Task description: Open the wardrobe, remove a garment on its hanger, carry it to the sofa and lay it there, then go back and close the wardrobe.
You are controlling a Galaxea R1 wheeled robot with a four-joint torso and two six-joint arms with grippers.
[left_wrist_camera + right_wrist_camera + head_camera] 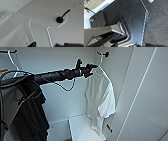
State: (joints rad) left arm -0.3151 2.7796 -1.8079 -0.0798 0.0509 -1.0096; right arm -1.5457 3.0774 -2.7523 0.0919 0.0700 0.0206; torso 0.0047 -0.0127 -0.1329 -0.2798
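Observation:
The wardrobe (62, 62) stands open, its white door (145, 97) swung out at the right. Inside, the white garment (100, 99) (12, 27) hangs on its thin white hanger (105, 74) (48, 32), whose hook sits over a black peg (106, 54) (59, 19). My left arm reaches in from the left, and my left gripper (93, 67) (48, 45) is at the hanger just below the hook. It is open, with the hanger's stem running between the fingertips (31, 44). My right gripper (132, 45) hangs low beside my own base, open and empty.
A long black garment (32, 117) hangs at the left on another white hanger (12, 62), under my left arm. A white shelf block (80, 127) sits at the wardrobe's bottom below the shirt. Dark carpet (156, 25) lies beside my base.

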